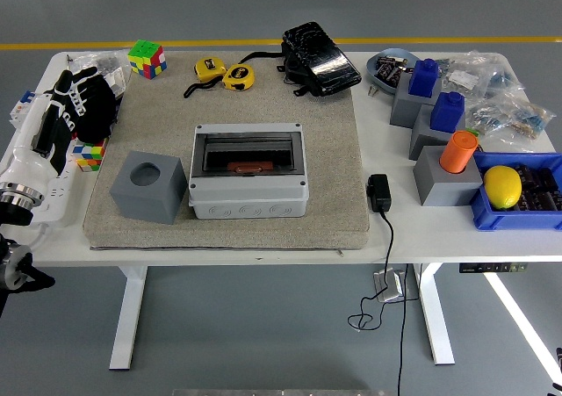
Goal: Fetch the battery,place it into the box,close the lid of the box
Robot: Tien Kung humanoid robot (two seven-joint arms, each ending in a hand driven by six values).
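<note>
The grey box (249, 183) stands in the middle of a beige mat (342, 150). Its dark see-through lid (249, 154) lies flat over the opening. A reddish-brown flat object (241, 166), probably the battery, shows through the lid inside the box. My left hand (81, 104) hovers over the table's left edge, well left of the box, with its fingers relaxed and holding nothing. My right hand is almost out of view, only its fingertips showing at the bottom right edge.
A grey cube with a round hole (148, 185) sits left of the box. Rubik's cubes (147, 59) (88, 154), tape measures (225, 74) and a black pouch (320, 60) lie around. A charger (379, 191), grey blocks (446, 178) and a blue bin (518, 194) stand at the right.
</note>
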